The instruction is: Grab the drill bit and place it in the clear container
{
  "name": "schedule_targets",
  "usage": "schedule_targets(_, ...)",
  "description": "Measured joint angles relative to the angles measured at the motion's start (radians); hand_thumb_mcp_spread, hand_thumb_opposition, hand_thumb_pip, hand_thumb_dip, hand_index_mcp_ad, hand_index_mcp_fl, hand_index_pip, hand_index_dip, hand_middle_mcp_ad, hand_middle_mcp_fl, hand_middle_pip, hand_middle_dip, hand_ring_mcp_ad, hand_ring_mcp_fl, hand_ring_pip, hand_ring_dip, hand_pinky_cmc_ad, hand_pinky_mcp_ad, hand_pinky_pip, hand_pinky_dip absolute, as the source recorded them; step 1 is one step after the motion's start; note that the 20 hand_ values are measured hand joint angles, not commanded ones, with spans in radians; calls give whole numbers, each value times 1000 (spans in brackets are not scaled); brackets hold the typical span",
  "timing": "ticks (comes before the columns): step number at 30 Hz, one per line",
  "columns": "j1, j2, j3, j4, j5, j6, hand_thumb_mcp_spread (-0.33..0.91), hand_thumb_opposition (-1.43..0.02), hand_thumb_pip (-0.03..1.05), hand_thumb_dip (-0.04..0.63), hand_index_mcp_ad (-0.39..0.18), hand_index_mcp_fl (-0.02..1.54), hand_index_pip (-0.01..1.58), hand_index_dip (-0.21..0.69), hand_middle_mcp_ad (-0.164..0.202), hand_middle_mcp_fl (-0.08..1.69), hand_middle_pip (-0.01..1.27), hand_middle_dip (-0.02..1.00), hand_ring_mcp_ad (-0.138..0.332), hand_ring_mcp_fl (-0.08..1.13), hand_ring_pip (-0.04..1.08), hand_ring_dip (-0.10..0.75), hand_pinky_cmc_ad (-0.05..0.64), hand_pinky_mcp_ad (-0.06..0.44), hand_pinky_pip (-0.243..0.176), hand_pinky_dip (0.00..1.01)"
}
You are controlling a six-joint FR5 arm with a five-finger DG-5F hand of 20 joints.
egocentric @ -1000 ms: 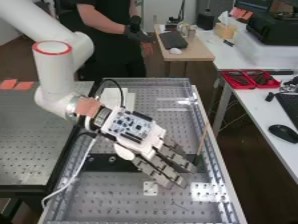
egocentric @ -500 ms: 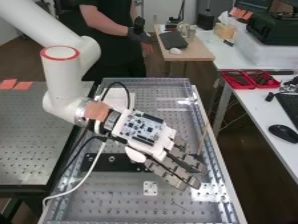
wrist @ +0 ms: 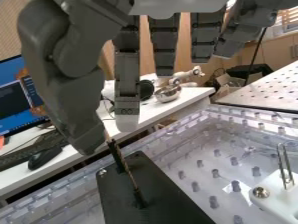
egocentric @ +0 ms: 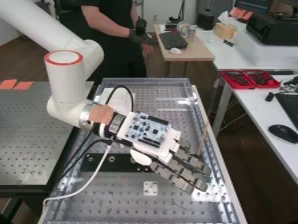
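- The arm [egocentric: 65, 75] has carried the hand [wrist: 126, 75] across toward the high view's right since the earlier frames, a shift that looks like lining up for the grab
- The clear-walled tray [wrist: 166, 135], probably the container meant, lies below; nothing has been delivered yet, I judge
- The hand is unclenched, its fingers nearly straight and gripping nothing
- The black block [wrist: 163, 200] bears the drill bit [wrist: 130, 175], tilted close by the thumb's tip; closing round it should come next, with a risk of knocking it
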Motion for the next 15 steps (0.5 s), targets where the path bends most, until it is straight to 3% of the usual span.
schedule_targets(15, -3, -24, 17, 4, -17, -1, 464, -876, 562, 239, -79, 428, 1251, 140, 106, 185, 147, 150, 215, 35, 87, 3, 208, 150, -120, 178)
